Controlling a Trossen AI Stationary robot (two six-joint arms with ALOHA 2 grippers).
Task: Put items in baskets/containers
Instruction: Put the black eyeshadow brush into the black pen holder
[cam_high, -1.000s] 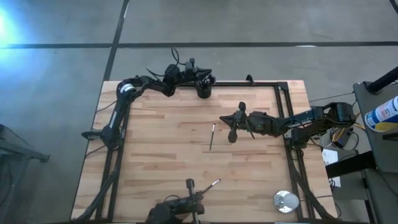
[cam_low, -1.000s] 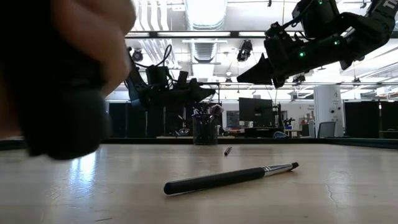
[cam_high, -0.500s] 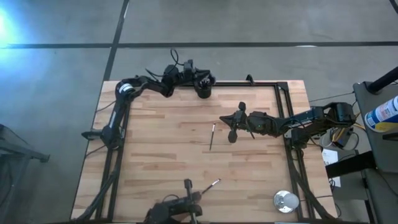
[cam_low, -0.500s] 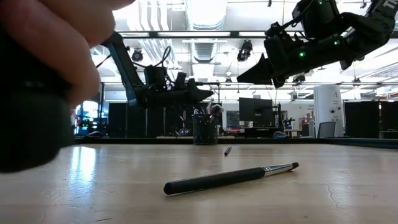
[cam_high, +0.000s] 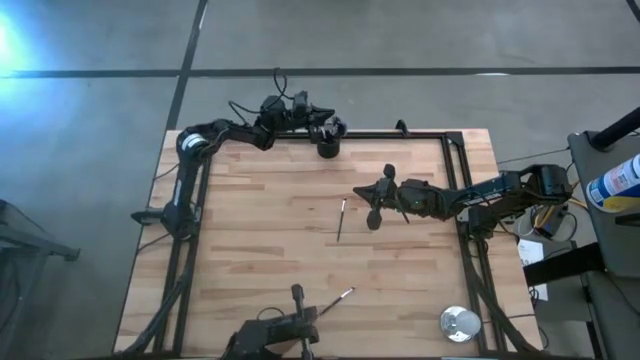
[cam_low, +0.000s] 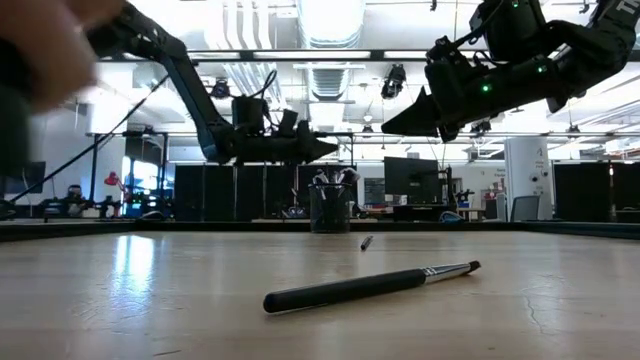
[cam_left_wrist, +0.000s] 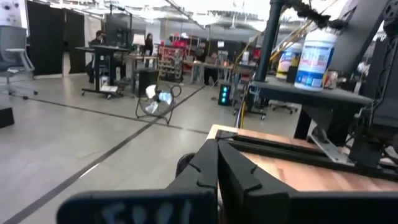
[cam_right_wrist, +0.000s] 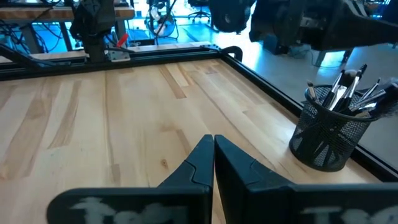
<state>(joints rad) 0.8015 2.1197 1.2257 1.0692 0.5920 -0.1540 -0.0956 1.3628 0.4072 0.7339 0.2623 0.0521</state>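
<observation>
Brushes (cam_right_wrist: 348, 87) stand bristles-up in the black mesh cup (cam_high: 328, 147) at the table's (cam_high: 250, 240) far edge. Two more brushes lie on the wood — one (cam_high: 341, 219) near the middle, one (cam_low: 370, 286) well apart, nearer the front. Left gripper (cam_high: 325, 128) hovers clenched just beside the cup; right gripper (cam_high: 362, 190) hangs clenched, empty, above the middle brush.

blurred shape (cam_low: 35, 75), low view's corner
</observation>
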